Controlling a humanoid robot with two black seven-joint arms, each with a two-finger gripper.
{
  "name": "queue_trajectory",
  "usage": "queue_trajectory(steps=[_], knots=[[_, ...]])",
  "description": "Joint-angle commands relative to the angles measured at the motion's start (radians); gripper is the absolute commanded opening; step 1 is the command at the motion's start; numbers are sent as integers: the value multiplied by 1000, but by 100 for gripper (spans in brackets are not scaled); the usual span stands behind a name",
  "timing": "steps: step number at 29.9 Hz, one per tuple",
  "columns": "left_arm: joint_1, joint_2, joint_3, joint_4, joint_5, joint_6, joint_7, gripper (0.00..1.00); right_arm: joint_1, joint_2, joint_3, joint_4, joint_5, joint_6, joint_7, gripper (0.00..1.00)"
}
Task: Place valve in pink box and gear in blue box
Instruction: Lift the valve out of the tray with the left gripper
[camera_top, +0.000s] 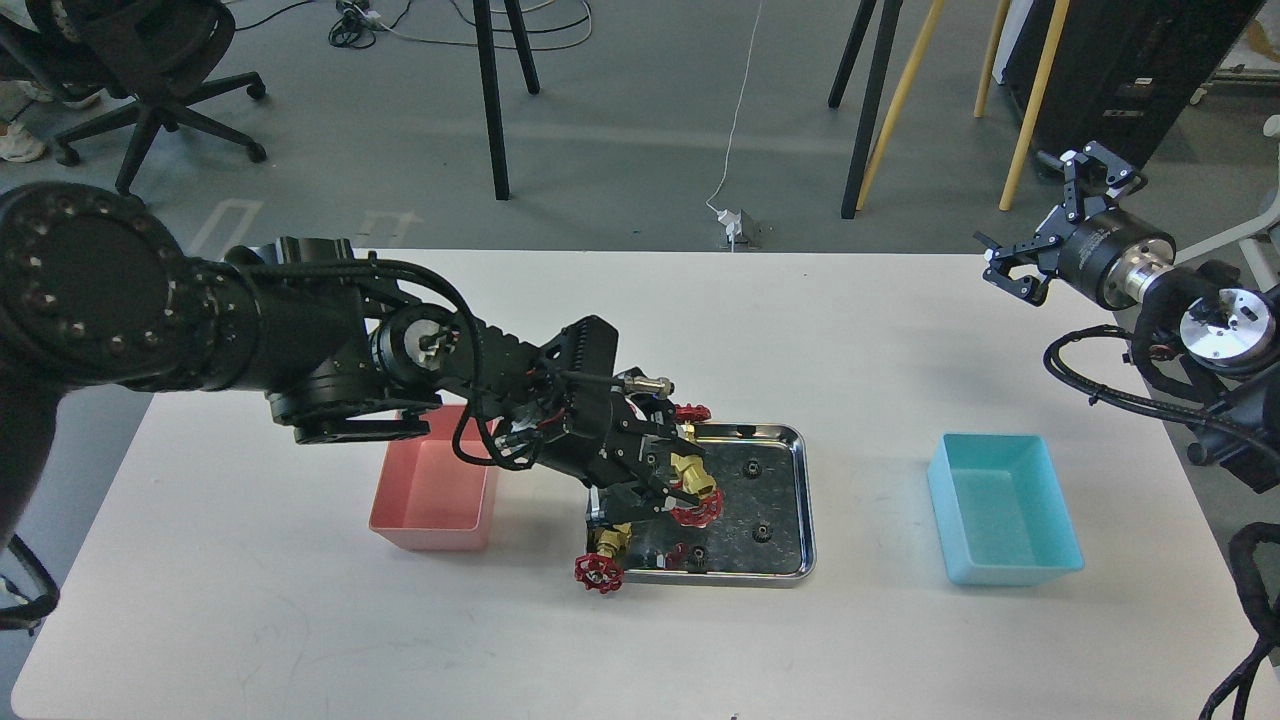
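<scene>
My left gripper (672, 488) is over the left part of the steel tray (806, 500), shut on a brass valve (692, 476) with a red handwheel, held slightly above the tray floor. A second valve (600, 568) hangs over the tray's front left corner. A third valve's red wheel (690, 412) shows at the tray's back edge, behind my gripper. Small black gears (750, 467) (762, 532) (698, 553) lie in the tray. The pink box (435, 490) stands left of the tray and the blue box (1005, 505) to its right. My right gripper (1045, 215) is open, raised at the far right.
The white table's front strip (640, 650) holds nothing. My left arm (330, 360) reaches over the pink box's back edge. Chair and stand legs are on the floor beyond the table.
</scene>
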Motion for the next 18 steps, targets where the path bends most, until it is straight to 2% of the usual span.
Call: queue_trajectory(steps=[1,11,18], knots=[[-52,81,0,-37,2,0,0,25,-1,2,0,0,0,0,0,99],[-164,273,-13,-183,13,0,0,25,1,2,0,-1,0,0,0,99],[-179,388,5,-194,34,0,0,26,3,-3,-3,-1,0,0,0,99]])
